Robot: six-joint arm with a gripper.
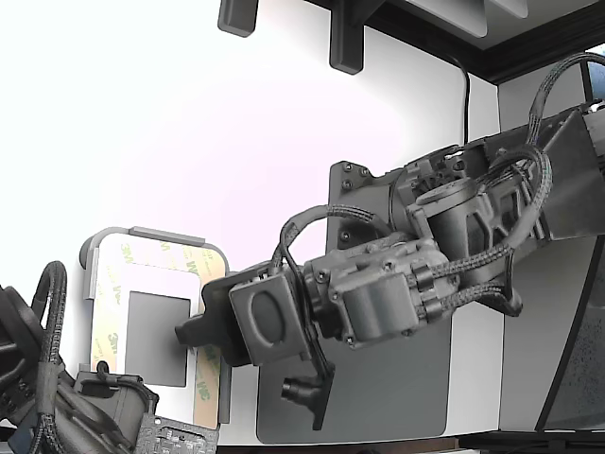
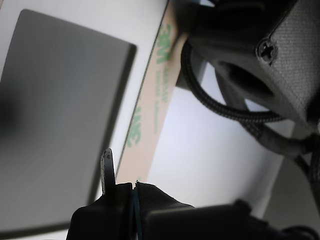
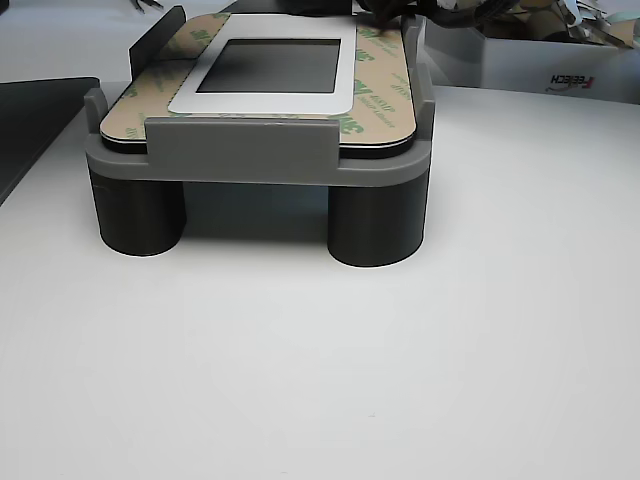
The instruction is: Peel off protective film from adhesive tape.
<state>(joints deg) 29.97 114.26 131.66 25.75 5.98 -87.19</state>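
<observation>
A light-grey tray holds the adhesive tape as a border around a grey window. The peach protective film with green 3M logos lies flat on that border. My gripper sits low over the border strip on the exterior view's right. In the wrist view the film runs beside the window down to my gripper. The jaws are pressed together with only a thin seam, and I cannot tell if the film's edge is nipped. The other view shows the tray with film covering the border.
A large dark-grey mat lies under my arm. A second arm sits at the exterior view's lower left, close to the tray. The tray stands on dark round legs. A box stands behind it.
</observation>
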